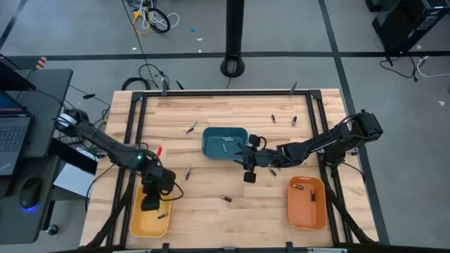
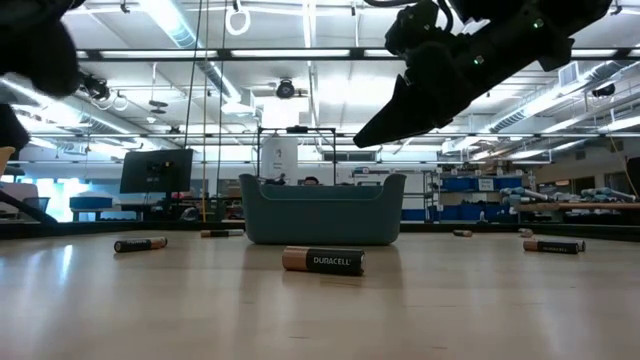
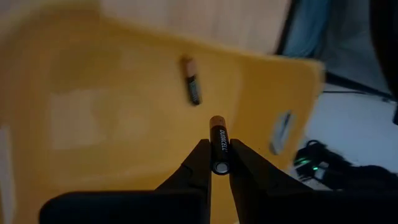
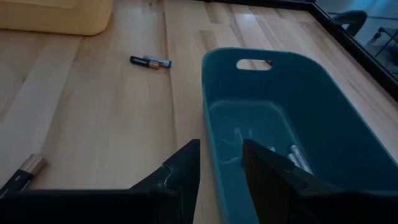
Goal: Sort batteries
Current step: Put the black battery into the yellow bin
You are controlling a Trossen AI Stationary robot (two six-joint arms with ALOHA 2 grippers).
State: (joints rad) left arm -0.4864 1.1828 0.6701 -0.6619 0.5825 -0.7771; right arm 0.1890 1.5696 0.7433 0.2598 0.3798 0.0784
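Batteries (image 1: 226,199) mostly lie loose on the table (image 1: 211,211), few binned; left gripper (image 3: 220,167) pinches one over the yellow tray (image 3: 93,124), right gripper (image 4: 221,165) hovers open and empty at the teal bin (image 4: 323,99).

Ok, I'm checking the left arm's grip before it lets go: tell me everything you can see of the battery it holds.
The battery is a slim cylinder, black-bodied with a copper-toned end and white lettering along its side. It sits clamped between the left gripper's two dark fingers, copper end pointing away from the wrist. It hangs above the yellow tray, apart from the tray's one loose cell. Only the fingers touch it.
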